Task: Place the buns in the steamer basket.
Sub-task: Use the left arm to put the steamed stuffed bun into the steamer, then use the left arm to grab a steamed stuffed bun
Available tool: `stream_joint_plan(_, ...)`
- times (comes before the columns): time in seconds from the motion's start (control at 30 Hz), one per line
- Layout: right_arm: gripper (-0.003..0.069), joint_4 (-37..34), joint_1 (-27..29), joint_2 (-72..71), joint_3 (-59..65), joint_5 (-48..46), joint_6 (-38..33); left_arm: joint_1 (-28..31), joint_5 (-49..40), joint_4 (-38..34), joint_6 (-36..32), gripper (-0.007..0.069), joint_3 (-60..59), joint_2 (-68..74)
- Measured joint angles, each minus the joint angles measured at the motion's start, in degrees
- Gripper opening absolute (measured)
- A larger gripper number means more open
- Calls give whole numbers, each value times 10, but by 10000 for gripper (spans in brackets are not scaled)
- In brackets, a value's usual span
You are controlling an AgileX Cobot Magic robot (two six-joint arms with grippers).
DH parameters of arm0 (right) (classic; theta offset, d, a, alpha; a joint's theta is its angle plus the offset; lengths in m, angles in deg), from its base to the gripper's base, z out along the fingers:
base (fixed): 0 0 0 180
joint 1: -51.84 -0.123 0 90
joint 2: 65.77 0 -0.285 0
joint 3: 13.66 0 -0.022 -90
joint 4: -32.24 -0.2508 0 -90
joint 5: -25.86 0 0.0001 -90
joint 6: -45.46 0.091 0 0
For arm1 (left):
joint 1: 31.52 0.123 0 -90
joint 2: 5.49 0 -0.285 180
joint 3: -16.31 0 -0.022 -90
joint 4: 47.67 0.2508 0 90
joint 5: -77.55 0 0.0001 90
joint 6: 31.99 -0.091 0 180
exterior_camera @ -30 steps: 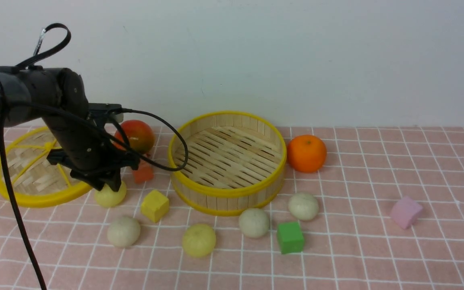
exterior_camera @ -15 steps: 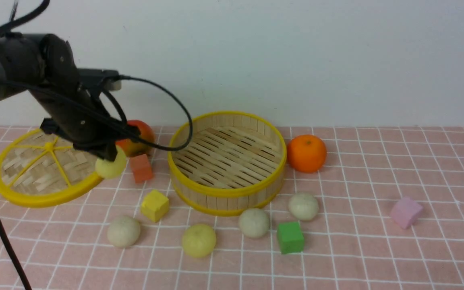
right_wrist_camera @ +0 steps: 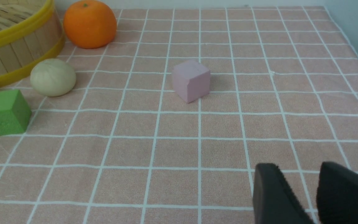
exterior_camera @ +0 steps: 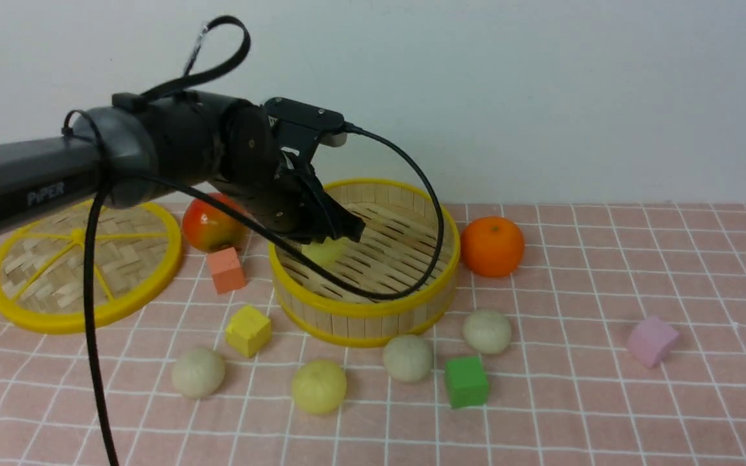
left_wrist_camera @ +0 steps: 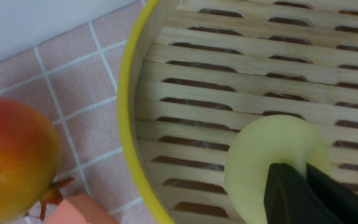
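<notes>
Over the basket [exterior_camera: 373, 309] floor, yellow bun [exterior_camera: 324, 251] gripped by the closed left pincer [exterior_camera: 345, 234], four buns [exterior_camera: 198, 371] [exterior_camera: 319, 386] [exterior_camera: 408, 357] [exterior_camera: 487, 331] lying on the bench [exterior_camera: 606, 401] in front of the basket, right pincer [right_wrist_camera: 315, 193] held open and empty over the bench, pink cube [right_wrist_camera: 191, 81] ahead of it.

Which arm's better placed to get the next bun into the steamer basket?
Left. The left pincer holds a yellow bun over the steamer basket; the right pincer is open, empty, away from it.
</notes>
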Motion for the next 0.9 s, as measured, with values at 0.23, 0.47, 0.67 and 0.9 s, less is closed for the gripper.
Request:
stream_joint_plan(0.23,240,0,0,0,0,0,0,0,32,38,1,24,0,34)
stream_joint_plan(0.47,240,0,0,0,0,0,0,0,47,45,2,282,-1,36)
stream_joint_plan(0.67,240,0,0,0,0,0,0,0,-41,46,83,493,-1,-32)
stream_joint_plan(0.9,240,0,0,0,0,0,0,0,-225,68,120,279,-47,-180)
